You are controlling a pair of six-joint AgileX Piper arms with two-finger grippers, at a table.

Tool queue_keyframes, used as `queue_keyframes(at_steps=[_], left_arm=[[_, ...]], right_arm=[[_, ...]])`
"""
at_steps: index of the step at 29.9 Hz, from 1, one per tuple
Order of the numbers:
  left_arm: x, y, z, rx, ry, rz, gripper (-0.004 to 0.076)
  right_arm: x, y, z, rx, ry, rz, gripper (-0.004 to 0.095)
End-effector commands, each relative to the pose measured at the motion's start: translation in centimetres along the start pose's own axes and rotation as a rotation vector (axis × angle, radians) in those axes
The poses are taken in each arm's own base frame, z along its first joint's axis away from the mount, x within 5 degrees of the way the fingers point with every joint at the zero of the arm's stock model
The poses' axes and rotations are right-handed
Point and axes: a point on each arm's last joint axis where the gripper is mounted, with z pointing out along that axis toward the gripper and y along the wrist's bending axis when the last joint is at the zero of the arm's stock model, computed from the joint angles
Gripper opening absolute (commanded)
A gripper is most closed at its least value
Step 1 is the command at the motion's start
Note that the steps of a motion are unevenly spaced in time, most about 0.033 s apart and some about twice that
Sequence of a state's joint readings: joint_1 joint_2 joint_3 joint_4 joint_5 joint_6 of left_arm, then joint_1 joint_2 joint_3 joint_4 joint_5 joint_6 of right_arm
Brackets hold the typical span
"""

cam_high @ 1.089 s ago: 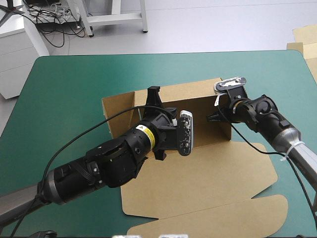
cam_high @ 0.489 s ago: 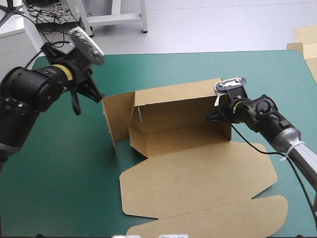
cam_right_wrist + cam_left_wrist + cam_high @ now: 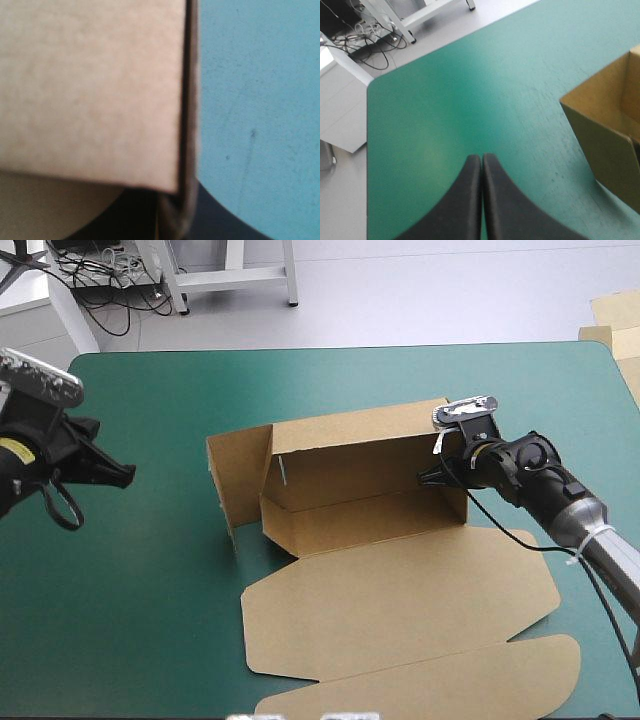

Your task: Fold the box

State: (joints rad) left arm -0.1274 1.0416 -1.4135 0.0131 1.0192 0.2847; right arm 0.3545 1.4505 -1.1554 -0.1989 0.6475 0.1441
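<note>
Box [image 3: 400,605] of brown board sits near the middle of the bench [image 3: 150,640], a little toward the right side. Its long back wall stands upright. A short wall at its left end is raised too and is angled outward. The big lid lies flat on the teal-green cover, toward the near edge. The right tool [image 3: 428,477] holds the right end wall of the box: its black fingers [image 3: 135,220] are almost together, with the edge of the board between them. The left tool [image 3: 125,476] hangs over the left part of the bench, well apart from the box, and points toward it. Its black fingers [image 3: 465,205] meet in one narrow point and hold nothing. More board [image 3: 615,315] shows beyond the far right corner of the bench.
</note>
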Motion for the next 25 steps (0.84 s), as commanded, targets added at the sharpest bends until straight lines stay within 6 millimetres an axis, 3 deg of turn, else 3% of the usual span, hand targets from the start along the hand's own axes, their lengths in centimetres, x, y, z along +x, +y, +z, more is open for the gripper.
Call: queue_keyframes(at_steps=[1,11,15,19,25], left_arm=[[1.6,-0.6,-1.0,-0.014,-0.083,-0.029,-0.0010],[9.5,-2.9,0.7,-0.017,-0.111,-0.102,-0.0010],[11.7,-3.6,1.4,-0.012,-0.089,-0.102,-0.0010],[12.4,-3.8,1.9,-0.010,-0.080,-0.102,-0.0010],[11.9,-3.6,1.8,-0.036,-0.138,-0.081,-0.0010]], right_arm=[[-1.3,-0.6,-1.7,0.020,-0.100,-0.012,-0.0020],[-1.4,-0.6,-1.7,0.022,-0.102,-0.014,-0.0020],[-1.6,-0.7,-2.7,0.020,-0.128,0.026,-0.0020],[-1.7,-1.1,-4.9,0.036,-0.117,0.010,-0.0020],[-0.9,-1.6,-7.4,0.049,0.107,-0.037,-0.0020]])
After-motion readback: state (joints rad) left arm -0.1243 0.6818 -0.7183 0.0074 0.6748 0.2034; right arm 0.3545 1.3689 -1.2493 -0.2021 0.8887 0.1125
